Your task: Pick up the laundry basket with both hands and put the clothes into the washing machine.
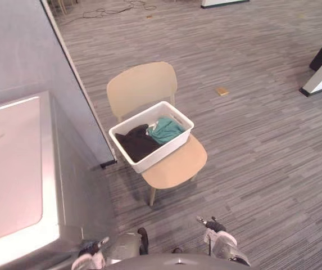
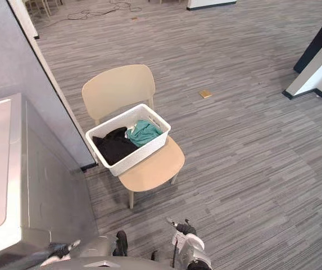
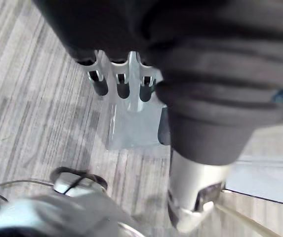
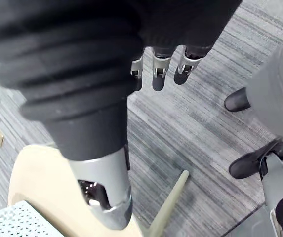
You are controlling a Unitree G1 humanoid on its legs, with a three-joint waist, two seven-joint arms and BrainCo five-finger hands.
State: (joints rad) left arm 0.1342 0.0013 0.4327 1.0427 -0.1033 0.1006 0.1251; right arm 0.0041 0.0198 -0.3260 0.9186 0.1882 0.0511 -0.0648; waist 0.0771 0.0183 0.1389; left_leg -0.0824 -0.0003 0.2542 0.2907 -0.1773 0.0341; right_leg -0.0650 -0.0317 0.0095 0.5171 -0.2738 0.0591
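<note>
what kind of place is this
Likely an office or lab space staged for laundry: grey carpet floor, a washing machine, and a laundry basket of clothes on a chair.

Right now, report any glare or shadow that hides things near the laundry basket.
Left eye view: glare whitens the washing machine lid; the chair shadows the carpet under its seat. Right eye view: the black garment in the laundry basket is one dark mass; the teal garment is clearly lit.

Clothes point(image 1: 149, 138) in basket point(image 1: 162, 155) on chair point(image 1: 141, 85), washing machine point(image 1: 14, 169) to its left.
</note>
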